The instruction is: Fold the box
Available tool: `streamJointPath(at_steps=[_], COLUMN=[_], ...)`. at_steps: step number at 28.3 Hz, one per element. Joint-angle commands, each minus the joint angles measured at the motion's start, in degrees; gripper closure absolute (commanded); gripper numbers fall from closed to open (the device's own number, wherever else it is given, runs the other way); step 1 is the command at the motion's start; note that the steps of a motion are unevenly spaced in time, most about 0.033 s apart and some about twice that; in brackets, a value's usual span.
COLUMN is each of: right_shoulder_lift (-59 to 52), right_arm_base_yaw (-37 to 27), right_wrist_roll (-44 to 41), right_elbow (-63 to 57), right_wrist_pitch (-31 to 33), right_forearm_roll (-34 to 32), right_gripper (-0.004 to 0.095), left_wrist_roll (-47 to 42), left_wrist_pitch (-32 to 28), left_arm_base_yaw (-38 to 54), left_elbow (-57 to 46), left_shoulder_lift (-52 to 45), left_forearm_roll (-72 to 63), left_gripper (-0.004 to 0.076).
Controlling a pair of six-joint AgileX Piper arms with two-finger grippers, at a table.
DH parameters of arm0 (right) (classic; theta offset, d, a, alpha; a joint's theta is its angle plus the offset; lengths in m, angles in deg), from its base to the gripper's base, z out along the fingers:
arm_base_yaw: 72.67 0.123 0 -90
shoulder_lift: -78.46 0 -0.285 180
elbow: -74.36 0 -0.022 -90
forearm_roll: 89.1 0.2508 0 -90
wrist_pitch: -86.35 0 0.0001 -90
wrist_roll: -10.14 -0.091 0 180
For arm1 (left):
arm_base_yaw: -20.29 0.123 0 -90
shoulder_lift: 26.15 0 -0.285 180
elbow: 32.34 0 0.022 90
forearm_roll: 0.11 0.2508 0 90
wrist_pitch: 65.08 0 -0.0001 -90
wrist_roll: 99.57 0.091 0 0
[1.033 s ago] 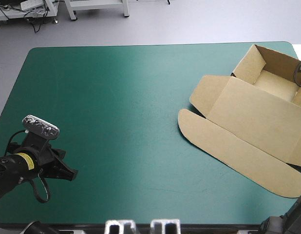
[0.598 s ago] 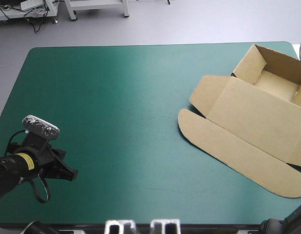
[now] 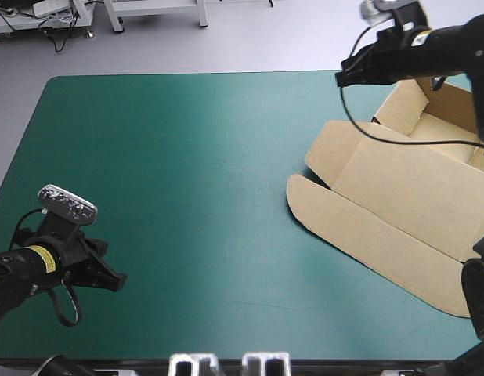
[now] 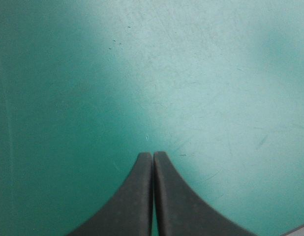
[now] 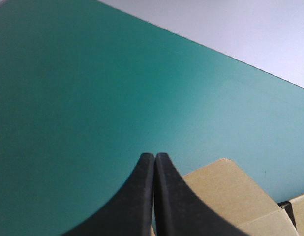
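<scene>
The brown box (image 3: pixel 399 188) lies at the table's right side as an open tray, walls raised at the far right corner (image 3: pixel 402 102) and the lid flat toward the front. My right gripper (image 3: pixel 341 78) hangs shut and empty above the table, just beyond the box's far left wall. In the right wrist view its fingers (image 5: pixel 154 157) meet in one arch, with a brown box flap (image 5: pixel 226 189) under and beside them. My left gripper (image 3: pixel 117 280) is shut on nothing well above the cover near the front left edge; its tips (image 4: pixel 152 155) meet over bare teal-green cover.
The teal-green cover (image 3: pixel 187 172) spreads between the two arms. The table's far edge (image 3: pixel 250 74) runs just behind my right gripper. The box's right part reaches the table's right edge.
My right arm has swung into view from the right, now over the box's far left corner, and its fingers have closed. The left arm and the box have not moved.
</scene>
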Motion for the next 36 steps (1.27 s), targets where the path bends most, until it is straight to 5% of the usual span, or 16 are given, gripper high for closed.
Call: streamJointPath(at_steps=[1, 9, 23, 36], right_shoulder_lift=[-4.1, -12.1, -44.8, -61.4], right_arm_base_yaw=[8.6, 22.2, 22.5, 22.5], right_wrist_roll=[-2.9, -2.7, -1.0, -3.9], right_elbow=[-0.5, -21.5, -72.9, -87.3], right_wrist_pitch=[0.1, -1.4, -30.4, -37.5], right_forearm_roll=[-9.7, -11.9, -12.8, -12.5], right_gripper=[0.0922, 0.0922, 0.0923, 0.0923], left_wrist_roll=[1.5, 4.7, 10.9, 20.3], left_wrist_pitch=[-3.9, -11.5, -17.1, -27.1], left_arm_base_yaw=[-0.1, -0.1, -0.1, -0.1], left_elbow=[1.3, -1.6, -10.7, -15.1], left_shoulder_lift=[-0.2, -0.2, -0.2, -1.0], left_forearm_roll=[-2.2, -7.9, -10.4, -16.9], left_gripper=[0.0733, 0.0733, 0.0733, 0.0733])
